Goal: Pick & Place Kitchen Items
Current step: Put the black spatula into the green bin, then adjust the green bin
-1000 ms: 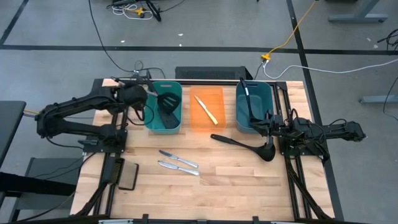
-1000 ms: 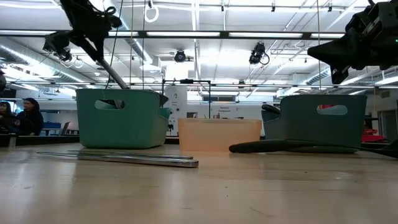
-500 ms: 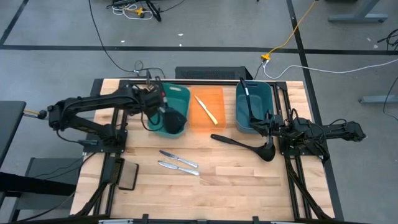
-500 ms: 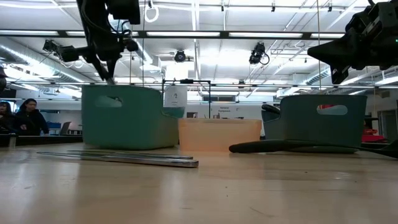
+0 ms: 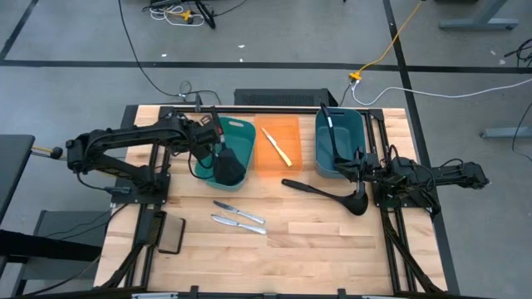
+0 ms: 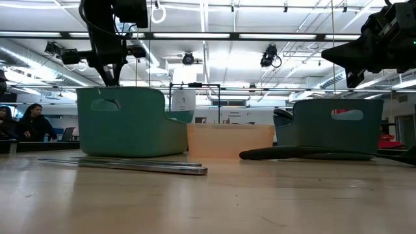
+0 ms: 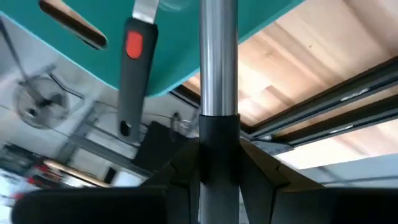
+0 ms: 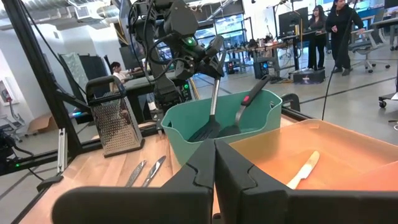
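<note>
1. A black slotted spatula [image 5: 226, 163] is being held by its metal handle in the left gripper [image 5: 213, 133], above the near end of the left teal bin [image 5: 239, 133]; in the left wrist view the fingers are seen pinched tight around the steel shaft [image 7: 218, 56].
2. The spatula's head is hanging down at the bin's near rim, and whether it is touching the bin cannot be told.
3. A second spatula [image 8: 245, 112], with a red spot on its black handle, is leaning inside the same bin.
4. The right gripper [image 5: 359, 167] is being kept waiting beside the right teal bin [image 5: 339, 141]; its fingers are seen pressed together on nothing in the right wrist view.
5. One ladle [image 5: 326, 193] is lying on the table in front of that bin, another [image 5: 332, 137] is standing in it, two silver knives [image 5: 238, 218] are lying on the wood, and the yellow knife [image 5: 277, 146] is resting in the orange bin [image 5: 264, 159].
6. The spatula is judged to be light and stiff, with a smooth shaft that may be slipping or swinging in a narrow pinch; a hold nearer the head is judged steadier.
</note>
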Robot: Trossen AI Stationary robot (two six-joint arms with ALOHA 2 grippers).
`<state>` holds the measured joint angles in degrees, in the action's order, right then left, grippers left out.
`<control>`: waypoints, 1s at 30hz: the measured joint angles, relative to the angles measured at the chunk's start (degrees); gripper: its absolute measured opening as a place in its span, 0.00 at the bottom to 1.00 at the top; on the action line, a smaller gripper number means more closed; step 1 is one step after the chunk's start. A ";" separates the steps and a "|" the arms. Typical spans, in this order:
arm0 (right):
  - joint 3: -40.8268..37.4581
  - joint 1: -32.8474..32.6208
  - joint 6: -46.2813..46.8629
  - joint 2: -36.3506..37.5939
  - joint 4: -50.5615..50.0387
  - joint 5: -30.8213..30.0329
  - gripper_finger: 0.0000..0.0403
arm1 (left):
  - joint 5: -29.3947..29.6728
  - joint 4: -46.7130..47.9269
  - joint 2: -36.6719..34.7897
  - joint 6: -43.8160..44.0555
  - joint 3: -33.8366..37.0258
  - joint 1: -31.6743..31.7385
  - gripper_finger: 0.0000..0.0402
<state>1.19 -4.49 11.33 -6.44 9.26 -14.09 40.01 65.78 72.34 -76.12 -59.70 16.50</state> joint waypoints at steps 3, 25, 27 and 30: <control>0.00 0.00 0.00 0.00 -0.02 0.00 0.02 | 0.28 -0.12 0.00 -6.67 0.00 0.17 0.21; 0.00 0.00 -0.35 0.00 -0.75 0.04 0.02 | -4.28 -10.88 5.70 -10.86 0.02 3.36 0.36; 0.00 0.00 -0.33 0.00 -0.83 0.02 0.02 | -2.76 -10.89 5.77 -5.84 0.02 3.62 0.38; 0.00 0.00 -0.31 0.00 -0.83 0.02 0.02 | -0.47 -10.42 5.03 -0.14 0.02 3.60 0.39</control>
<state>1.19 -4.49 11.03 -6.44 8.43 -14.06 39.54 55.36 77.36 -76.26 -59.68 20.10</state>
